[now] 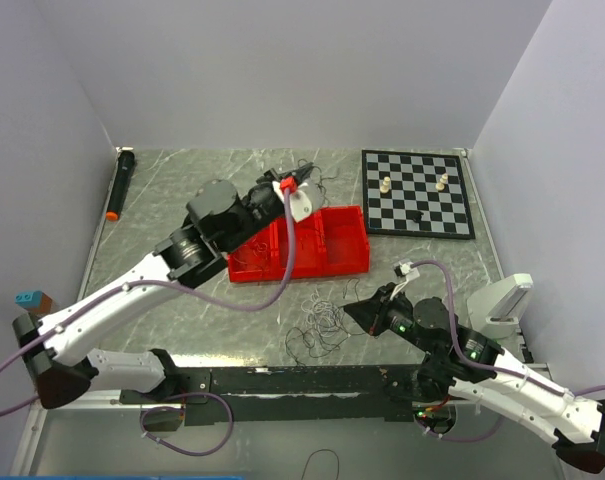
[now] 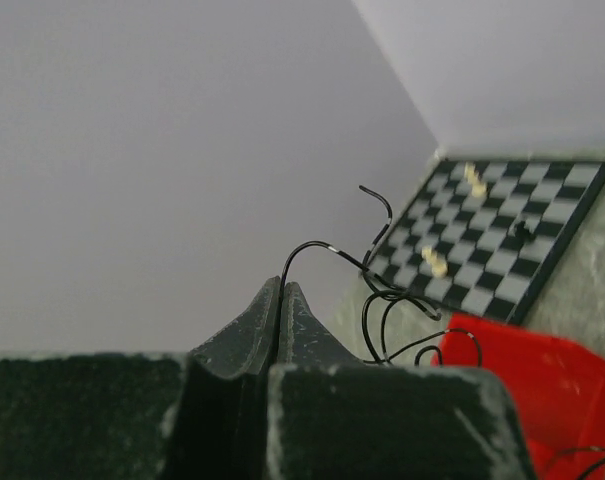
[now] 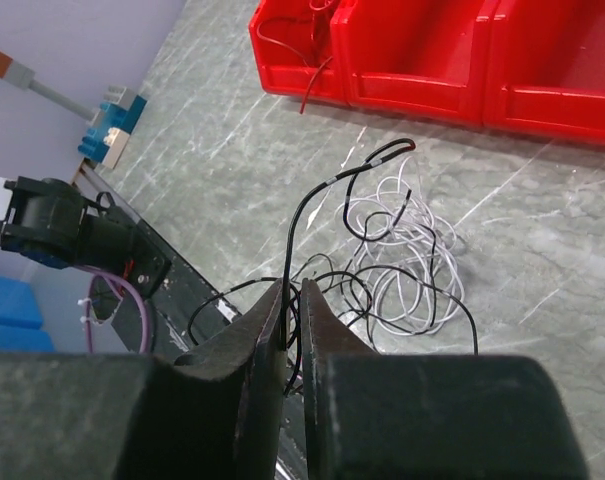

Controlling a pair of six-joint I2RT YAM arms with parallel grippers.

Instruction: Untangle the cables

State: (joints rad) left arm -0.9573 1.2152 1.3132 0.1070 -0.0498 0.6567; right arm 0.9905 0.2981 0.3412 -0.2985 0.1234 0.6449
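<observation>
Cables (image 3: 407, 250): hair-thin blk & wht tangle, loose loops on table (image 3: 552, 230).

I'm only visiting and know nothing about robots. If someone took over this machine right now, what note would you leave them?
Left hand: shut on a black cable, held up by the far side of the red bin.
Right hand: shut on a black strand, low over the table.
Cables: a white-and-black tangle lies on the table in front of the bin; a loose end hangs over its rim.
Done: both grips made.
Left: the tangle is not yet separated.
</observation>
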